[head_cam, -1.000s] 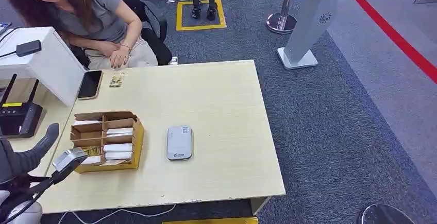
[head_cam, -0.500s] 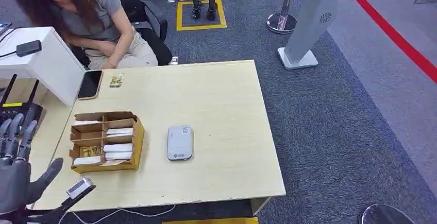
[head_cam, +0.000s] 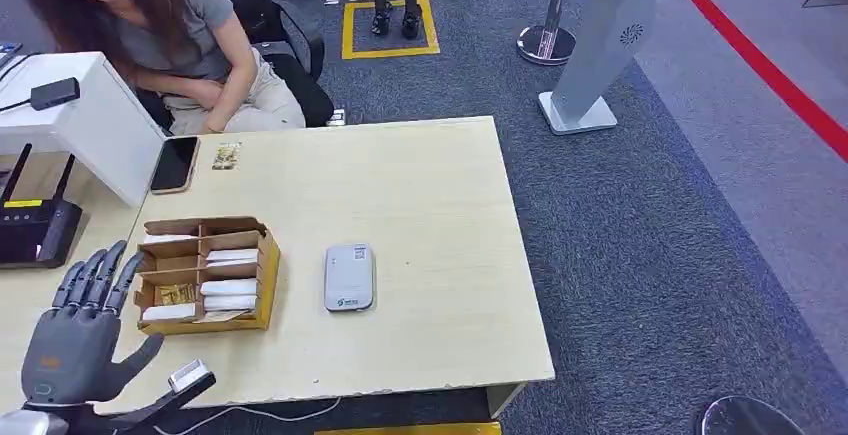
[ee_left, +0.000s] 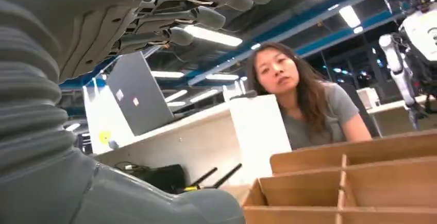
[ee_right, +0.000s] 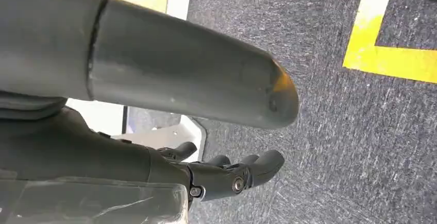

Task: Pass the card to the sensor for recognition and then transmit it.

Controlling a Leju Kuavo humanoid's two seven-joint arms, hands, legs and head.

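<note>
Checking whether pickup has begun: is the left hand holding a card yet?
No, in the head view the left hand hovers with fingers spread and nothing in it, beside the cardboard box of cards on the table.

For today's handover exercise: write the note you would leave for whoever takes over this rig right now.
Left hand: open, fingers spread, holding nothing, raised beside the cardboard box of cards.
Right hand: hangs over the carpet, fingers extended, holding nothing visible.
Sensor: flat on the table, right of the box.
Done: no card picked.
Left: take a card, present it to the sensor, pass it on.
</note>
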